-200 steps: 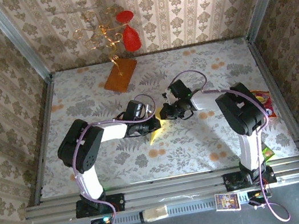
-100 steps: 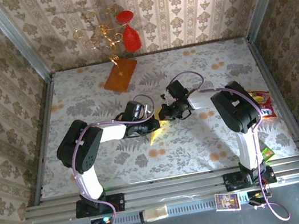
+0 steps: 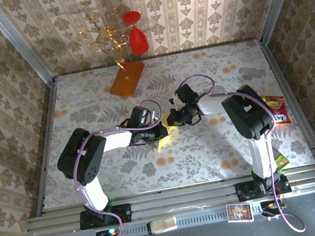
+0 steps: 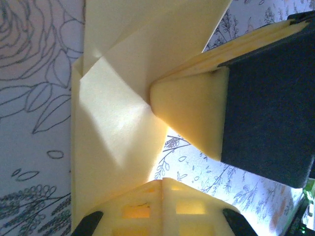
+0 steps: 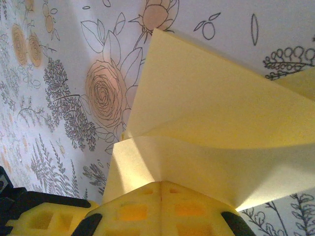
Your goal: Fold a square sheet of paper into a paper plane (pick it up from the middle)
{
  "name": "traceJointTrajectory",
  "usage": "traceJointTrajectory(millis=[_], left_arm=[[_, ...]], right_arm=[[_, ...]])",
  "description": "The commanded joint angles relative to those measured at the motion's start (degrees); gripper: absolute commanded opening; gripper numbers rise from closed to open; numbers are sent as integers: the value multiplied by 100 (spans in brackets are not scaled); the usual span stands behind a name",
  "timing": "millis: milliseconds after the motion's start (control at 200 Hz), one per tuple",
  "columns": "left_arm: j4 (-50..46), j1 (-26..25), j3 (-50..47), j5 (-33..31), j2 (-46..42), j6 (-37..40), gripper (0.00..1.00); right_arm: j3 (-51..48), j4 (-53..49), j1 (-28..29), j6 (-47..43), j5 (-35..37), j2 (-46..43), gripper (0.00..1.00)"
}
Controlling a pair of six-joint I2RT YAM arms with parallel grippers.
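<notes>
Paper sheet (image 3: 164, 142), creased to a smaller pale-yellow shape, sat near the centre of the table (image 3: 212, 151) in the top view, caught between both grippers. The left gripper (image 3: 161, 133) reached in from 9 o'clock and the right gripper (image 3: 174, 119) from 2 o'clock, tips nearly meeting. Left arm: base at 7, elbow raised at 9, forearm low and pointing toward 3. Right arm: base at 5, elbow up at 3, forearm pointing toward 9. My read is that two opposed pinches kept the thin paper from sliding so a fold could be pressed. The orange-brown slab (image 3: 127, 78) stood at 12, well apart and not involved.

In the left wrist view my left pads (image 4: 138, 211) were pressed together at 6 o'clock with the paper's edge clamped between them. The paper sheet fanned up toward 12 with a diagonal crease showing. The right gripper's finger wedged in from 3, its tip touching the paper at the fold.

In the right wrist view the right jaws were closed at 6 o'clock on the layered edge, two layers spreading toward 1. The left gripper's body sat at 7. I judged the plane as not finished.
</notes>
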Motion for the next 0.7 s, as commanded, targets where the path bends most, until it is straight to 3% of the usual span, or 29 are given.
traceJointTrajectory(millis=[0, 295, 695], left_arm=[[-26, 45, 210, 133, 159, 114, 0], [-556, 43, 228, -109, 363, 298, 0], [-728, -229, -1122, 12, -311, 57, 0]], right_arm=[[55, -365, -51, -103, 212, 235, 6], [105, -486, -46, -111, 251, 270, 6], [188, -828, -51, -111, 394, 338, 6]])
